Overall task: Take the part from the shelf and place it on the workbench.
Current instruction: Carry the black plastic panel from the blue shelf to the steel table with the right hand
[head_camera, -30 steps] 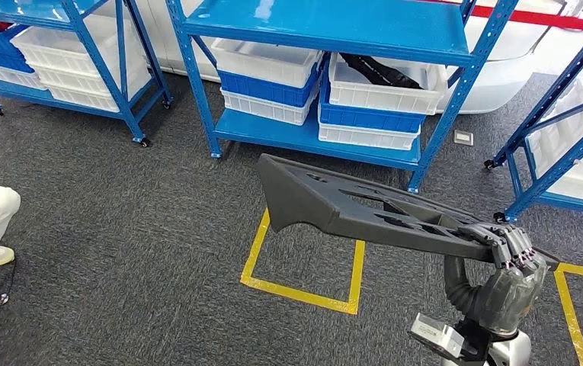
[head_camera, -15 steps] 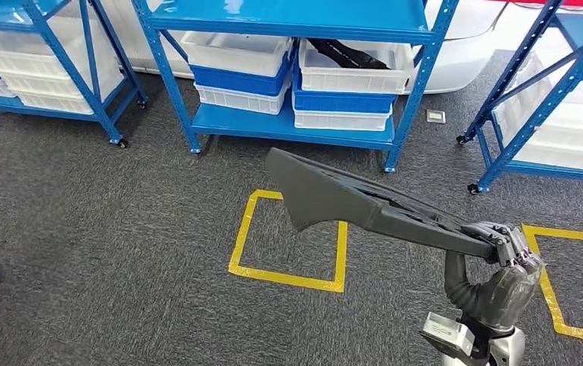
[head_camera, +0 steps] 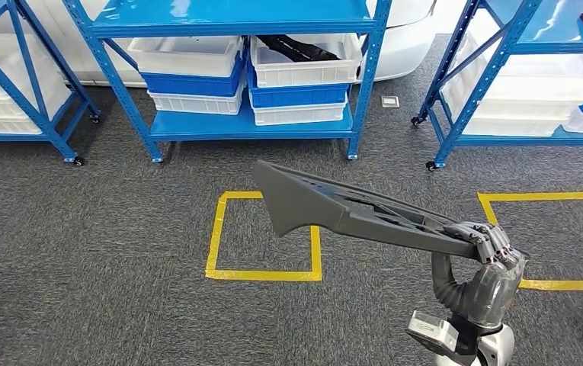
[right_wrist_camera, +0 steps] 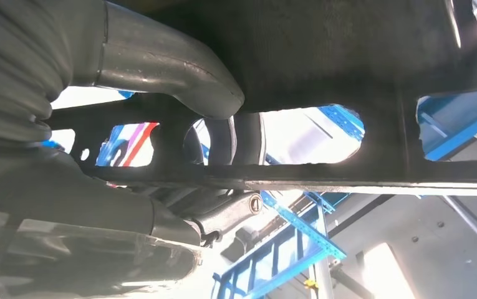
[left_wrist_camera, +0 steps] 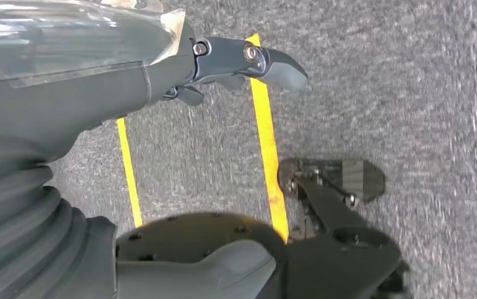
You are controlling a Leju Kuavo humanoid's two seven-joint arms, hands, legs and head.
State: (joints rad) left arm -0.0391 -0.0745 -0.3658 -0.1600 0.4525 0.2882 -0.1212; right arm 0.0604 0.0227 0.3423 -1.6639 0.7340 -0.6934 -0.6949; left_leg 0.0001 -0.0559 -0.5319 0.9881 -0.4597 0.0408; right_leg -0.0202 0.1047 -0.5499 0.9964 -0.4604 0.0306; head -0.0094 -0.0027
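Whole scene shifted since a second ago: shelf (head_camera: 227,23) slid toward upper left, so camera turning, carry under way, no desk yet. Right hand (head_camera: 494,252) fingers (head_camera: 480,235) clamped on part (head_camera: 334,206), lower right of frame. Right wrist view reveals thumb under its cutouts; left hand (left_wrist_camera: 161,68) hangs, apparently empty.

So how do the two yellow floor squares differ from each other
The near square sits in front of the middle shelf; the far square lies off to the right. The near square shows all four sides, though the held part crosses two. The far square's corner is cut by the picture edge, and the right hand overlaps its side. Both are yellow tape outlines on grey carpet.
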